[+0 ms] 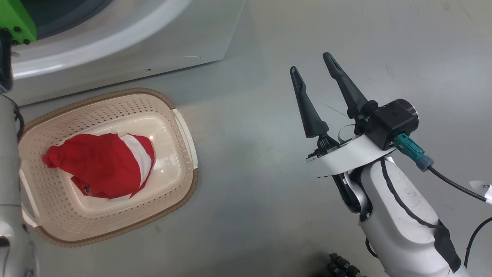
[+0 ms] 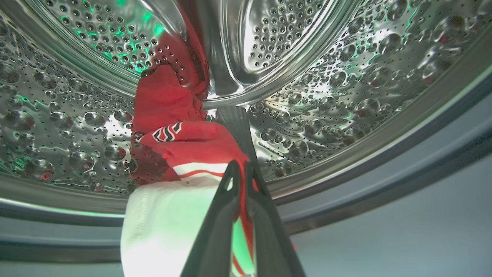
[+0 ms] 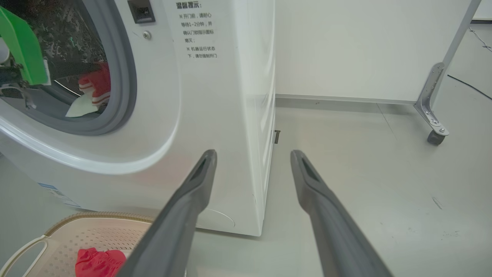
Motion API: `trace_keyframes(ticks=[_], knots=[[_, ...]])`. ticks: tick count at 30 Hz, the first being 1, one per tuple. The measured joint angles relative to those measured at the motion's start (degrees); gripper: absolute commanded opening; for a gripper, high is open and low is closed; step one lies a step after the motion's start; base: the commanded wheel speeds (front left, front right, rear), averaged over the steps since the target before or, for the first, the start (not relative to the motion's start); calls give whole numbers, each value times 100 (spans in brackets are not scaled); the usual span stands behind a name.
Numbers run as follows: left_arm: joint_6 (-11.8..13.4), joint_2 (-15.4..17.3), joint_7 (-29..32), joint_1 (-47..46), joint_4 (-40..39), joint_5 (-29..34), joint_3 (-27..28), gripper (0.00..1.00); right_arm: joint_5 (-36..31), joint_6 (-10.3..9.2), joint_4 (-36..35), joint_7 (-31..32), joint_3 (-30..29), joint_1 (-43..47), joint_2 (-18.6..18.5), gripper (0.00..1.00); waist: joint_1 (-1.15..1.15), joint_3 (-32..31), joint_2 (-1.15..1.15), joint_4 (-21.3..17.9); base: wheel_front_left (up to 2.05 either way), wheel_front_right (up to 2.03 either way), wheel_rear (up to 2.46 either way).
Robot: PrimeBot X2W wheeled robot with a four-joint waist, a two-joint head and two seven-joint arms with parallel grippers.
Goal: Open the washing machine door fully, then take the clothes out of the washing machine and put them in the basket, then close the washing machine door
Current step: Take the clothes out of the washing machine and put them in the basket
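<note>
A red and white garment (image 1: 100, 165) of the clothes lies in the cream basket (image 1: 184, 130) on the floor in front of the white washing machine (image 1: 127, 50). Inside the steel drum (image 2: 346, 77), my left gripper (image 2: 241, 167) is shut on another red and white garment (image 2: 169, 111), which hangs from the fingers over the drum's lower rim. The right wrist view also shows that garment (image 3: 98, 84) in the drum opening, and the basket (image 3: 77, 231) below. My right gripper (image 1: 310, 63) hovers open over bare floor, right of the basket, holding nothing. The washing machine door is out of view.
A green part (image 1: 15, 19) on my left arm sits at the drum opening. My pale left forearm (image 1: 7, 161) runs along the basket's left side. A white partition on a caster wheel (image 3: 436, 136) stands right of the machine. Grey floor (image 1: 250, 192) surrounds the basket.
</note>
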Motion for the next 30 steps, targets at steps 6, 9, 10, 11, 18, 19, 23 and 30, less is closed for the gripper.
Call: trace_keyframes(ticks=[6,9,10,11,18,19,23,30], knots=[[0,-238,-612,464,-224,-43,-5,0,-118,40,133,0,-66,55,-9,100,0,-206,0,194,0,0,0],[0,-337,-902,698,-327,-93,10,0,-158,54,166,0,-108,116,-13,100,0,-319,0,286,0,0,0],[0,-368,-996,771,-375,-107,15,0,-170,55,183,0,-123,121,-15,100,0,-357,0,318,0,0,0],[0,-396,-1100,851,-428,-131,31,0,-171,57,201,0,-137,122,-16,100,0,-395,0,347,0,0,0],[35,-467,-1719,1390,-704,-146,85,0,-197,70,303,0,-227,282,-24,100,0,-649,0,503,0,0,0],[38,-485,-1822,1480,-760,-146,87,0,-198,80,318,0,-237,321,-24,100,0,-696,0,525,0,0,0],[53,-602,-2229,1921,-999,-146,96,0,-205,143,415,0,-268,450,-24,100,0,-951,0,616,0,0,0],[54,-664,-2326,2373,-1567,-141,64,0,-214,163,494,0,-342,669,-25,100,0,-1343,0,708,0,0,0]])
